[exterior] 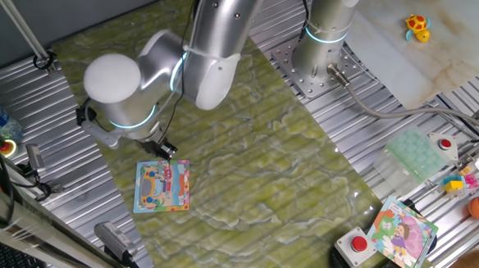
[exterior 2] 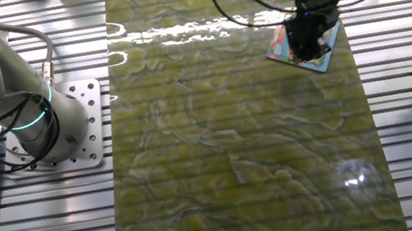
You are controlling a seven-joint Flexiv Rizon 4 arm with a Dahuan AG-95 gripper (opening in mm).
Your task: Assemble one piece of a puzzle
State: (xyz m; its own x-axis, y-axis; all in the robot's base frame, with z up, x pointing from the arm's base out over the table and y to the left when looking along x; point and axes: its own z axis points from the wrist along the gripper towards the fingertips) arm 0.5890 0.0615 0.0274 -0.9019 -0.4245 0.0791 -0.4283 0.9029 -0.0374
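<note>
On glossy marbled mat [exterior: 258, 174], flat square puzzle [exterior: 162, 186]

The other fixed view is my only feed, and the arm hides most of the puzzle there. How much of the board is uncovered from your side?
Observer: In one fixed view nearly the whole puzzle shows. The gripper is only at its upper edge.
Operator: Any other board around?
Observer: Yes, a purple-and-green board lies far from the gripper, beside a red button.
Operator: And the piece?
Observer: Too small to make out.
</note>
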